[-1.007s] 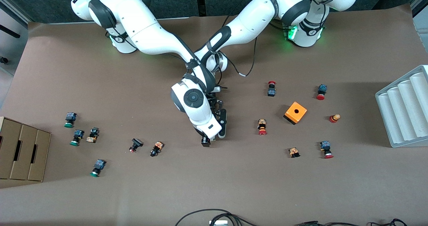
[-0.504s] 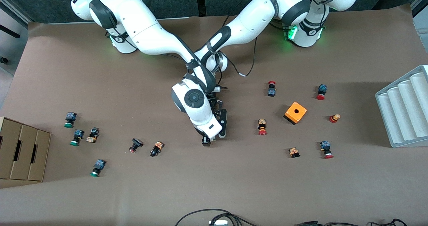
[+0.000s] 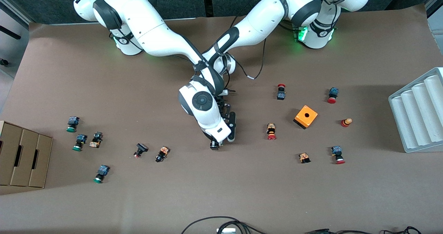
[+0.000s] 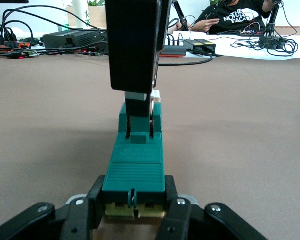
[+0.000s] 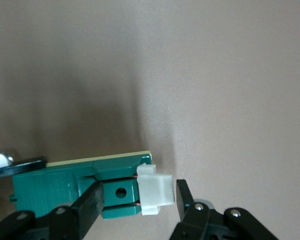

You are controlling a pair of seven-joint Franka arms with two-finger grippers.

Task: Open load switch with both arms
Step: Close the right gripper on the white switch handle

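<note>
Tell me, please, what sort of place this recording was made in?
Likely a robotics lab workbench: a brown-covered table strewn with push buttons, and a desk with electronics and cables at its edge.

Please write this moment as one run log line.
left gripper: shut on load switch | right gripper: open around white end piece | switch: held off table

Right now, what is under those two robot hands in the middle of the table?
A dark-green load switch with a white end piece. The left gripper is shut on one end; the right gripper straddles the white end. From the front view, the arms cover it.
</note>
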